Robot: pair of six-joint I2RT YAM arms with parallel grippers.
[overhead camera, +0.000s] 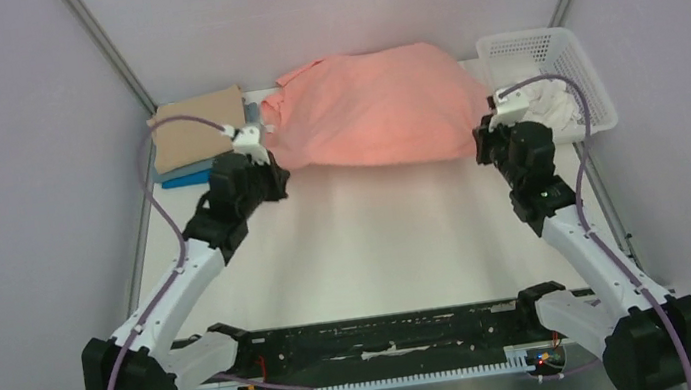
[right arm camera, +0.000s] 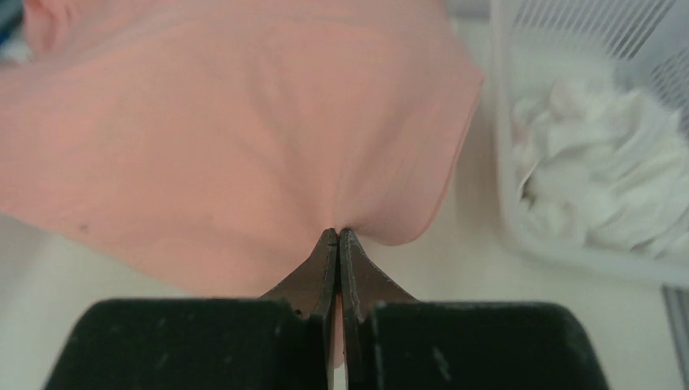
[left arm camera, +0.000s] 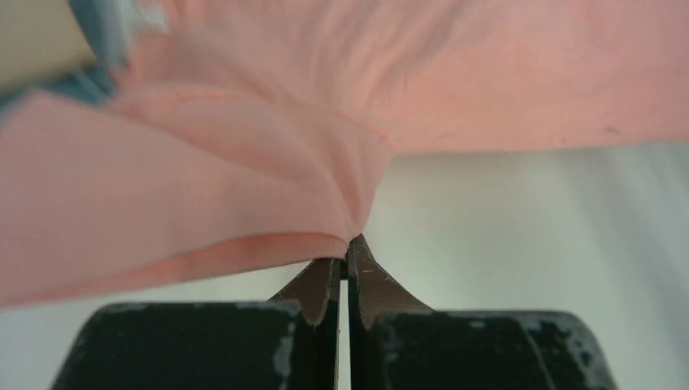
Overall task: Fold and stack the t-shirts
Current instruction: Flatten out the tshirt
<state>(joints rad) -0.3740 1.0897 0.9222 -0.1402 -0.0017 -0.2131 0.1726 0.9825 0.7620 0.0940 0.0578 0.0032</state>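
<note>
- Left gripper (left arm camera: pixel 348 246): jaws pinched tight on the near-left edge of the pink shirt (overhead camera: pixel 375 105), with fabric bunched at the tips.
- Right gripper (right arm camera: pixel 337 236): jaws clamped together on the shirt's near-right edge, where the cloth puckers.
- The pink shirt is held up in the air over the far middle of the table (overhead camera: pixel 378 241), spread between both grippers.
- Tan shirt (overhead camera: pixel 200 128): folded, at the far-left corner, on top of a blue shirt (overhead camera: pixel 186 180). The pink shirt's left side reaches this stack.
- Basket (overhead camera: pixel 529 50): far right, just beside the pink shirt, with a crumpled white cloth (overhead camera: pixel 560 108) inside.
- The table is white, with plain grey walls (overhead camera: pixel 13 148) on three sides.
</note>
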